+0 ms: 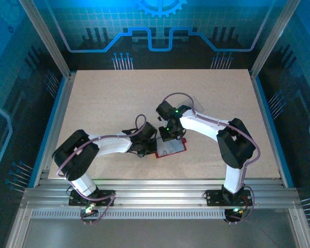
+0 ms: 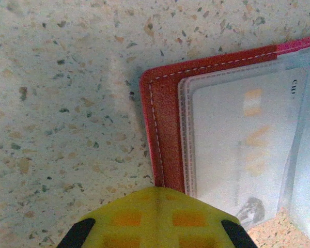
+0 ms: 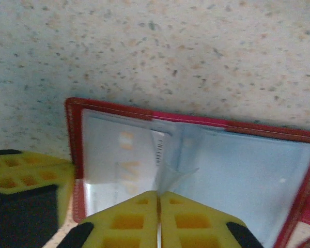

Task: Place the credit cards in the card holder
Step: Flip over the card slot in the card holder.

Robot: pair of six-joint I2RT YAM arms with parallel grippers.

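While open, dark-red card holder (image 3: 237, 165)

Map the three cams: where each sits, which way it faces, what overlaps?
Top external: above and behind the bases, looking down on the table; left arm and right arm meet over the card holder.
Left wrist: faces down at the holder's red edge and a pocketed credit card; left fingers at bottom.
Right wrist: faces down at the open clear pockets; right fingers at bottom.
Shared: all three see the card holder.
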